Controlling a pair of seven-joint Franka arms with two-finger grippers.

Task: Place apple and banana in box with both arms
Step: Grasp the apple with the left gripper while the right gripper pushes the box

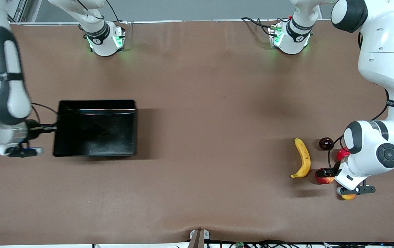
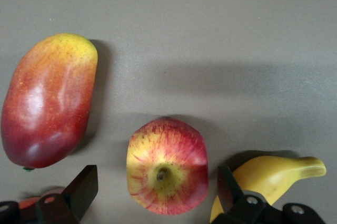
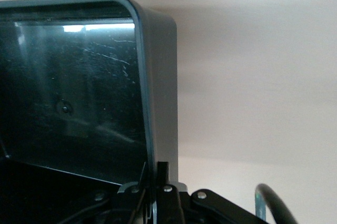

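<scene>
Apple [image 2: 167, 174] sits on tabletop between banana [image 1: 303, 162] and mango, bracketed by left hand [image 2: 158, 195], fingers apart. Smooth, round, rigid, so best gripped across the middle. Right hand [image 3: 156, 190] is clamped on box [image 1: 95, 128] wall.

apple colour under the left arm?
Red with yellow streaks around the stem; apple shows best in left wrist view.

Glossy, scratched black plastic box [image 3: 79, 103]; matt brown table covering [image 1: 217, 103]; smooth waxy apple [image 2: 167, 166]; smooth satin banana [image 2: 274, 174]; glossy mango-like fruit [image 2: 47, 100].
</scene>
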